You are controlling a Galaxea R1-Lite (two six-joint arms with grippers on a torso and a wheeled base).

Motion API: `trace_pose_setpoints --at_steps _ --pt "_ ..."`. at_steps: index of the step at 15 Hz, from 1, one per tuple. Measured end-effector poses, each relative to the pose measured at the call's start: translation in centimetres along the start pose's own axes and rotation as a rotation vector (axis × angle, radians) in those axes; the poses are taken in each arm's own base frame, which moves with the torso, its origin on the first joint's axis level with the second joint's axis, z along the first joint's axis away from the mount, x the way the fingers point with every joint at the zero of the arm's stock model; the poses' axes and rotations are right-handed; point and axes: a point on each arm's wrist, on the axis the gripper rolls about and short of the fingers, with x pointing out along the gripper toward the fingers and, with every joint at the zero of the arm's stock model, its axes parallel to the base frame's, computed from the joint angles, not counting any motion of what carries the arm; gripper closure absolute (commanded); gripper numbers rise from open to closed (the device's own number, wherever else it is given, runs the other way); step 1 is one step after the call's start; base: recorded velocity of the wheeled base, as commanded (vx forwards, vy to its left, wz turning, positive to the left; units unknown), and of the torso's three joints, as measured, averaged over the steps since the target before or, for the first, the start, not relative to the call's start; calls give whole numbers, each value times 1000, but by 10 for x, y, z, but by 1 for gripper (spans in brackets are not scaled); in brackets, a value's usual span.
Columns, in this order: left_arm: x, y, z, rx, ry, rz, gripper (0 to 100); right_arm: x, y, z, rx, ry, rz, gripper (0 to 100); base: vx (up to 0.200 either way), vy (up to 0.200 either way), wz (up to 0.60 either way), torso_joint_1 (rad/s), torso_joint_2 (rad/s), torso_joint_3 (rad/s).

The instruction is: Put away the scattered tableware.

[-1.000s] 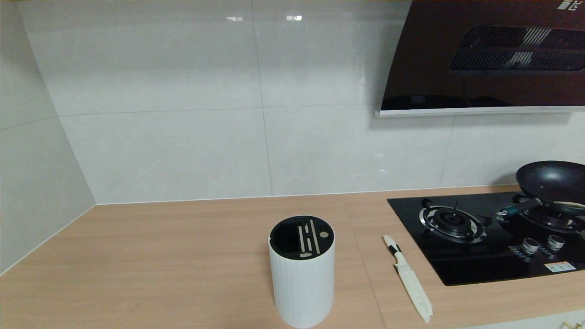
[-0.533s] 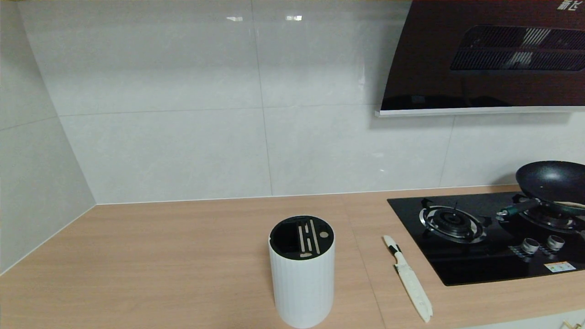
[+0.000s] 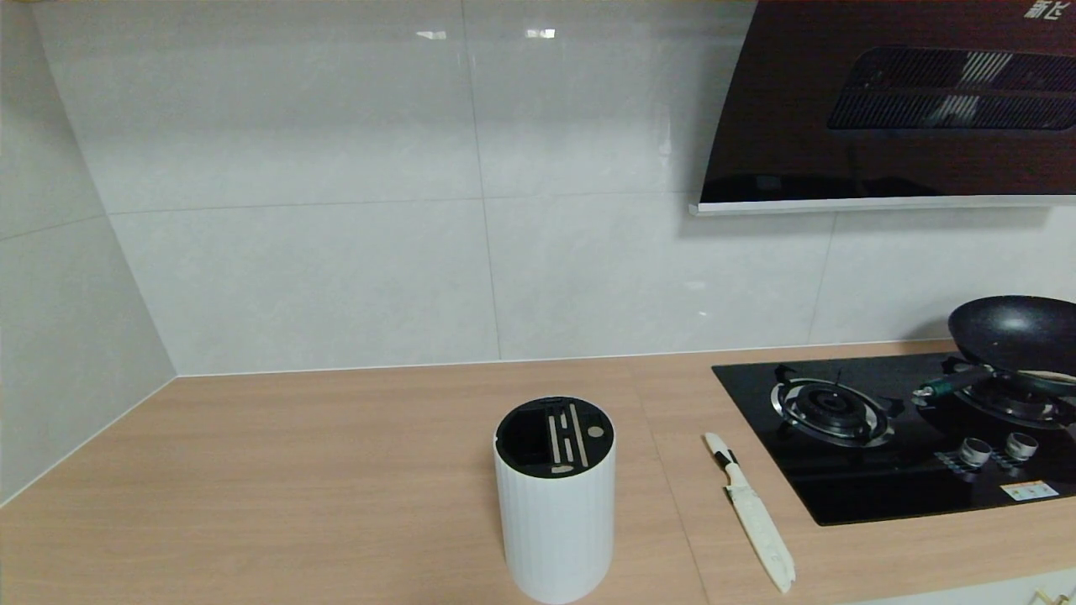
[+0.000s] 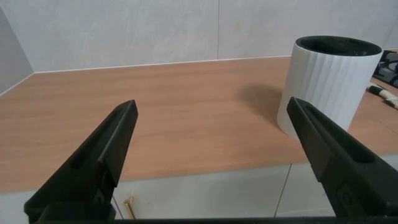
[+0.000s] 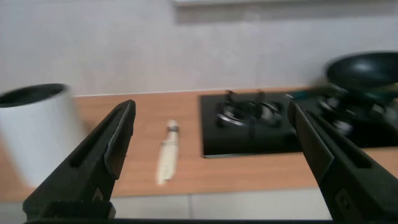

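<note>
A white ribbed cylindrical holder (image 3: 555, 500) with a black slotted top stands on the wooden counter (image 3: 336, 470), near its front edge. It also shows in the left wrist view as the holder (image 4: 326, 84) and in the right wrist view as the holder (image 5: 37, 130). A white knife (image 3: 751, 511) with a black band on its handle lies flat between the holder and the hob, also seen as the knife (image 5: 168, 158). My left gripper (image 4: 211, 118) is open, held off the counter's front edge. My right gripper (image 5: 208, 124) is open too, facing the knife from in front of the counter.
A black gas hob (image 3: 891, 428) is set into the counter at the right, with a dark wok (image 3: 1013, 336) on its far burner. A dark range hood (image 3: 891, 109) hangs above it. White tiled walls close the back and the left.
</note>
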Motion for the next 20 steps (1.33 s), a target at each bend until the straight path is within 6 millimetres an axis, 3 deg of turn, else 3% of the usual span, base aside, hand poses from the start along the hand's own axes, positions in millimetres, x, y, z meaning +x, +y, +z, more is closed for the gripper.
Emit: trace_pose_setpoints --at_steps 2,5,8,10,15,20 --pt "0 0 0 0 0 0 0 10 1 14 9 66 51 0 0 0 0 0 0 0" --pt "0 0 0 0 0 0 0 40 0 41 30 206 103 0 0 0 0 0 0 0" --pt "0 0 0 0 0 0 0 86 0 57 50 354 150 0 0 0 0 0 0 0" --pt "0 0 0 0 0 0 0 129 1 59 58 417 176 0 0 0 0 0 0 0" --pt "0 0 0 0 0 0 0 228 14 26 80 528 236 0 0 0 0 0 0 0" --pt "0 0 0 0 0 0 0 293 28 -29 82 706 246 0 0 0 0 0 0 0"
